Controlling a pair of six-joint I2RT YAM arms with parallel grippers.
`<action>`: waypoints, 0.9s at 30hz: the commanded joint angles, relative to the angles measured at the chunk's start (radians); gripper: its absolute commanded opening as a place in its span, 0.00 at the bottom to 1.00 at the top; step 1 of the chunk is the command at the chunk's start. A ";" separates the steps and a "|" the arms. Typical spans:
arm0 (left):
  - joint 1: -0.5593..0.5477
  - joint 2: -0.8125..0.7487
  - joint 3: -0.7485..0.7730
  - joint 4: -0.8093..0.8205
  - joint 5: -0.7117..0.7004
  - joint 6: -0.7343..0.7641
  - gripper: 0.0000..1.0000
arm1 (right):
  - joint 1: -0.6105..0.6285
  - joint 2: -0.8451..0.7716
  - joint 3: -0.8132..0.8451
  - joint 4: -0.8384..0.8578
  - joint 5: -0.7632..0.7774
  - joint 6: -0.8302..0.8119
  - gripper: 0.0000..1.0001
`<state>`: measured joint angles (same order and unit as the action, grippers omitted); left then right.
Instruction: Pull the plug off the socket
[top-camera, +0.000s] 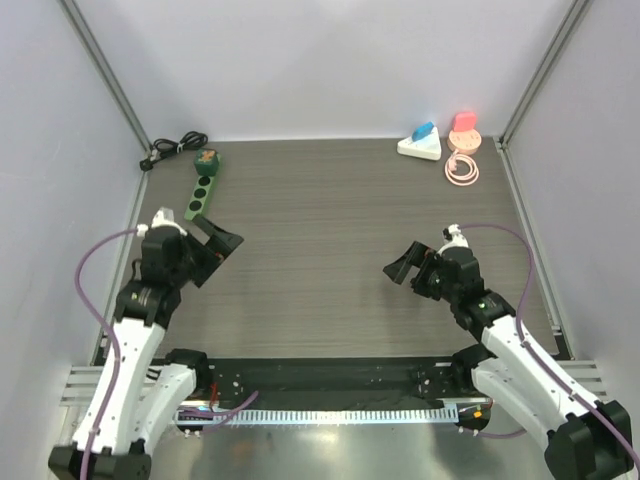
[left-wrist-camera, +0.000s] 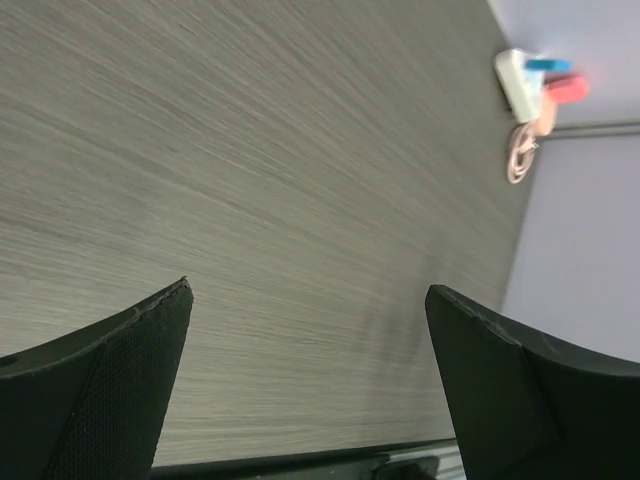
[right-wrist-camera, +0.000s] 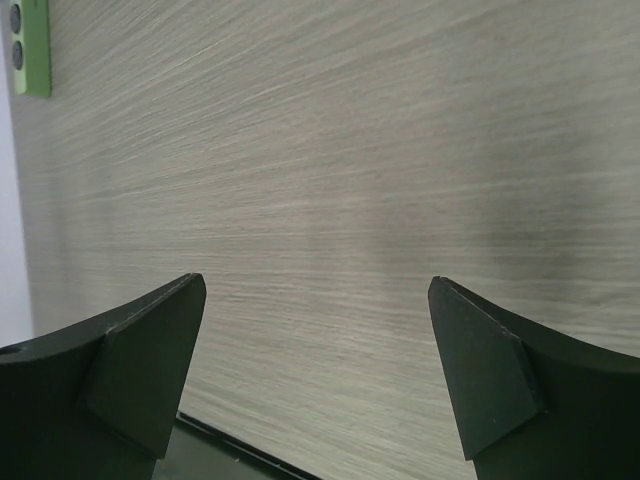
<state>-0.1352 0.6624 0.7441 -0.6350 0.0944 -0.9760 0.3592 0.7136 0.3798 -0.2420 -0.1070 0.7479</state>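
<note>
A green power strip (top-camera: 201, 190) lies at the back left with a brownish plug (top-camera: 207, 158) in its far end; a black cable (top-camera: 176, 146) coils behind it. A white triangular socket (top-camera: 419, 146) at the back right carries a blue plug (top-camera: 425, 130). My left gripper (top-camera: 222, 245) is open and empty, just near of the green strip. My right gripper (top-camera: 403, 265) is open and empty over mid-table. The left wrist view shows open fingers (left-wrist-camera: 308, 300) and the white socket (left-wrist-camera: 515, 75) far off. The right wrist view shows open fingers (right-wrist-camera: 316, 290) and the strip's end (right-wrist-camera: 30, 45).
A pink plug (top-camera: 464, 124) sits on a peach block beside the white socket, with a coiled pink cable (top-camera: 461, 168) in front of it. Walls close the table at the left, back and right. A black rail (top-camera: 330, 375) runs along the near edge.
</note>
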 joint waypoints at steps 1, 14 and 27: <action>0.008 0.133 0.129 -0.011 0.005 0.137 1.00 | 0.006 0.044 0.094 -0.005 0.040 -0.111 1.00; 0.100 0.768 0.639 -0.057 -0.259 0.583 1.00 | 0.006 0.285 0.140 0.219 -0.368 -0.156 1.00; 0.132 1.361 1.108 0.074 -0.211 0.881 1.00 | 0.014 0.506 0.238 0.348 -0.493 -0.179 1.00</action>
<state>-0.0059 1.9965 1.7271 -0.6212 -0.1150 -0.1982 0.3630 1.1999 0.5678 0.0265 -0.5640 0.5930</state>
